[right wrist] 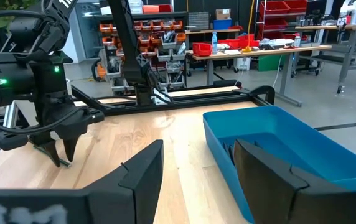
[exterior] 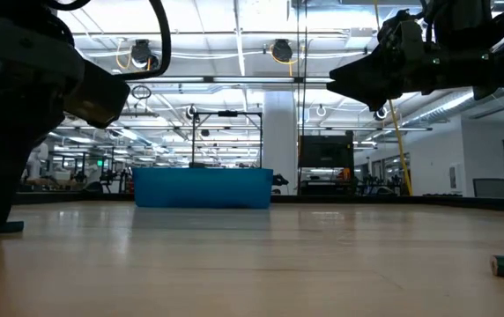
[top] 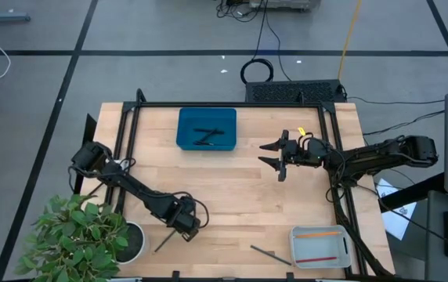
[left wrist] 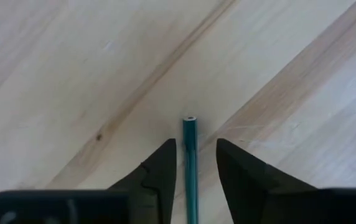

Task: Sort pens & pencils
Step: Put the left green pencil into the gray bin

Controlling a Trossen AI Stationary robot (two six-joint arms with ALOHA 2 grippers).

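1. Pencil (left wrist: 190, 163), a dark grey-green stick, lies flat on the wooden table (top: 232, 196) at its near left, beside the potted plant (top: 91, 235); in the high view it shows as a thin dark line (top: 164, 242) slanting from the left gripper (top: 186, 227) toward the near edge.
2. Left gripper (left wrist: 193, 174) straddles the pencil: one finger on each side, jaws parted, neither pad clearly pressing it. The stick's long axis runs straight along the gap, so closing should pinch it across its width.
3. Right gripper (top: 280, 157) hangs with jaws apart and empty, high at the far right, near the blue tray (top: 207, 129); the left arm is much nearer.
4. Blue tray holds black pens (top: 206, 136); the grey tray (top: 319, 247) at near right holds an orange and a red pencil. Another dark stick (top: 271, 253) lies just left of it.
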